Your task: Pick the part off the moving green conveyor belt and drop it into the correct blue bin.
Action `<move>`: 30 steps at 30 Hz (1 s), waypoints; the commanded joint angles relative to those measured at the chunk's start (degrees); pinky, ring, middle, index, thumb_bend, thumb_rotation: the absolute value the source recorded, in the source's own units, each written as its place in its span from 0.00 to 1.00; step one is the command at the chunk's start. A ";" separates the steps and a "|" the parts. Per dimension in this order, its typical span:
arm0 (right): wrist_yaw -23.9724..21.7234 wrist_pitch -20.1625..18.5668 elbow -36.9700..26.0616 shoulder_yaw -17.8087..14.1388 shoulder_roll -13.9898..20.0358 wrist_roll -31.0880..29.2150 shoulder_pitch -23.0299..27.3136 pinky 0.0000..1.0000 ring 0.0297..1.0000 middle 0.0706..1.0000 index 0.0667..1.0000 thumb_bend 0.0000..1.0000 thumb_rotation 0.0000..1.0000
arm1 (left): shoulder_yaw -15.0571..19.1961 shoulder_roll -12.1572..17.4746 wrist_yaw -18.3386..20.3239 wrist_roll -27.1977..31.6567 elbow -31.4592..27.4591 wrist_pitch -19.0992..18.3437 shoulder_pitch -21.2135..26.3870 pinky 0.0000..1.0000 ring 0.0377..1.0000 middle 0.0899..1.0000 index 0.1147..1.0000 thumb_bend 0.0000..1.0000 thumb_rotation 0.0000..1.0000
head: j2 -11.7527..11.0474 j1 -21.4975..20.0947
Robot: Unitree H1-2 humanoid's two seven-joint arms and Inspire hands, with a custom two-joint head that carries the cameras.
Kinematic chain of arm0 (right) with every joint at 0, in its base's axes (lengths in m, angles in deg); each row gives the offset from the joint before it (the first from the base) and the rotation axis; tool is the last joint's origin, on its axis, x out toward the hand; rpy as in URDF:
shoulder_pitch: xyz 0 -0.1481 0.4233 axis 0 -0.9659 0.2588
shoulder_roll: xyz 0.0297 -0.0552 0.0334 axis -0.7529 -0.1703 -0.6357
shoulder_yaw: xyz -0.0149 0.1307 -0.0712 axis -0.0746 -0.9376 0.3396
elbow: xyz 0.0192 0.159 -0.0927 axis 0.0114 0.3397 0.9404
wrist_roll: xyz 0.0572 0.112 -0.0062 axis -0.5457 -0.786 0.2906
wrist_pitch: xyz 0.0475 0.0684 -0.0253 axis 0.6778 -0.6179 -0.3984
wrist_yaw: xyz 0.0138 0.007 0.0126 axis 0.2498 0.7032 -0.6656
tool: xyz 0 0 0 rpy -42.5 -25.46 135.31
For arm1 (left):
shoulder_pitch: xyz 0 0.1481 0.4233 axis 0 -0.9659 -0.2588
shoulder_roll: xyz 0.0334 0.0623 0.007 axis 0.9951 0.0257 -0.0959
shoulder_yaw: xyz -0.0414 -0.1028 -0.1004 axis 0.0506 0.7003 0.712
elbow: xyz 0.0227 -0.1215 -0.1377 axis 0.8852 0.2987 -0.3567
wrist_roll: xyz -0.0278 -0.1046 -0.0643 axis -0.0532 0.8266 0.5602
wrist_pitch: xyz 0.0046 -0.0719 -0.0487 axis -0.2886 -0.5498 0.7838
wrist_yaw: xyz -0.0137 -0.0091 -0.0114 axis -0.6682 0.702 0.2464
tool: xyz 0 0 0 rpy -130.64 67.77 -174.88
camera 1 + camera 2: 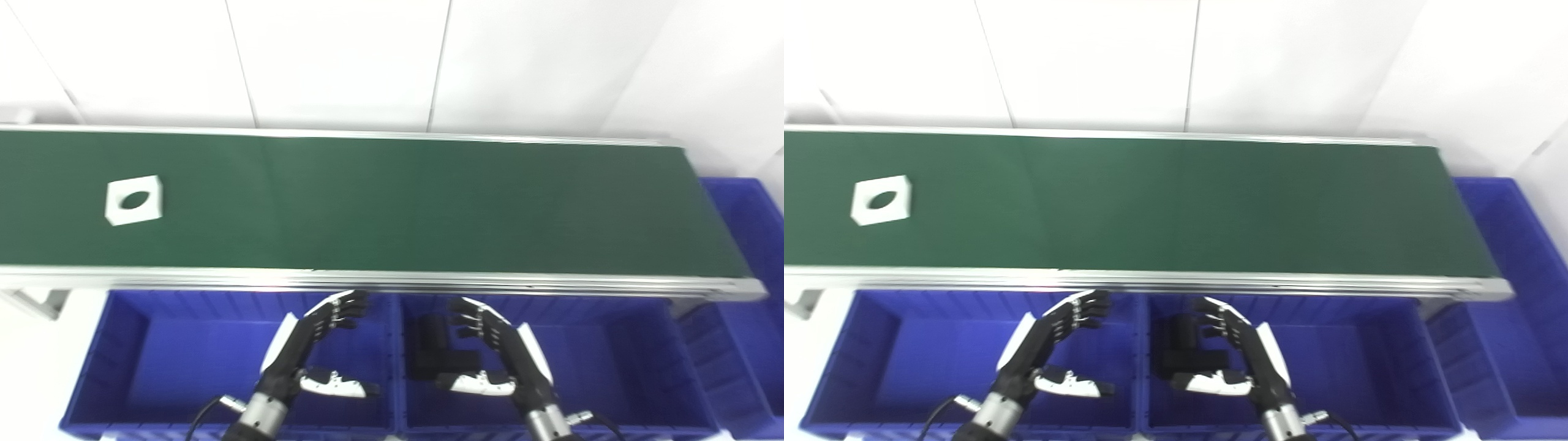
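A white square part with a round hole [134,199] lies flat on the green conveyor belt [392,202] near its left end. It also shows in the right eye view [881,199]. My left hand [318,349] is open and empty, held above the left blue bin [184,361], just below the belt's front rail. My right hand [496,355] is open and empty above the middle blue bin [612,367]. A black part [436,355] lies in the middle bin, beside my right hand.
A third blue bin [747,245] stands past the belt's right end. The belt's aluminium front rail [392,280] runs between the bins and the belt. White wall panels stand behind the belt.
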State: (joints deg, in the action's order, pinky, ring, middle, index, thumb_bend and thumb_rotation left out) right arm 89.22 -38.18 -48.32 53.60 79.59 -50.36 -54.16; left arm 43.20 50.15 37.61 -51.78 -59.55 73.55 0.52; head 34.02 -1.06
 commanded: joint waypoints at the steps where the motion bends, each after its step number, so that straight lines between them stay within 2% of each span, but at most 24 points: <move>1: -0.36 3.17 -0.10 -0.94 1.10 -1.49 0.79 0.68 0.73 0.79 0.78 1.00 0.28 | -0.95 -0.84 -2.00 -1.38 -0.09 2.30 1.36 0.69 0.75 0.76 0.77 0.97 0.04 | -0.56 1.81; 2: -0.49 3.17 0.17 -1.12 1.32 -1.70 0.79 0.67 0.73 0.78 0.78 1.00 0.28 | -1.41 -0.91 -2.47 -1.58 0.16 2.30 1.52 0.69 0.74 0.76 0.76 0.97 0.03 | -0.56 1.81; 3: -0.87 3.17 0.66 -1.48 1.56 -2.18 0.84 0.67 0.73 0.78 0.78 1.00 0.28 | -1.95 -1.11 -3.04 -1.83 0.70 2.31 1.79 0.69 0.74 0.76 0.76 0.97 0.03 | -1.44 4.61; 5: -2.53 3.17 1.81 -2.65 1.70 -3.92 0.87 0.69 0.74 0.78 0.78 1.00 0.27 | -2.79 -1.58 -3.50 -1.88 2.02 2.31 2.31 0.70 0.75 0.76 0.77 0.97 0.04 | -2.21 6.77; 11: -7.00 3.17 4.11 -6.27 1.26 -5.88 1.05 0.71 0.76 0.79 0.78 1.00 0.28 | -4.74 -2.62 -5.60 -2.36 4.93 2.30 3.40 0.72 0.75 0.77 0.77 1.00 0.05 | -4.01 9.85; 18: -11.61 3.17 5.85 -9.89 -0.12 -6.59 1.58 0.71 0.77 0.79 0.78 1.00 0.27 | -5.93 -3.06 -7.03 -2.66 7.10 2.30 4.17 0.73 0.76 0.78 0.76 1.00 0.05 | -5.78 9.67; 25: -12.34 3.17 7.25 -11.14 -0.98 -5.52 2.36 0.70 0.75 0.78 0.77 1.00 0.27 | -6.65 -2.73 -8.27 -2.70 7.76 2.31 4.82 0.71 0.75 0.77 0.75 1.00 0.05 | -6.78 9.41; 30: -12.58 3.17 7.83 -11.36 -1.76 -5.51 2.79 0.70 0.75 0.78 0.76 1.00 0.27 | -7.09 -1.47 -7.20 -1.27 3.12 2.31 3.80 0.70 0.75 0.77 0.75 1.00 0.05 | -7.19 9.33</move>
State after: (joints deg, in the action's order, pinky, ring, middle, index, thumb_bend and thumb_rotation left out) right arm 77.03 -38.12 -39.86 42.69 78.02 -55.82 -52.05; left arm 36.31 48.52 30.37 -53.87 -53.43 73.61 3.83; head 26.81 8.26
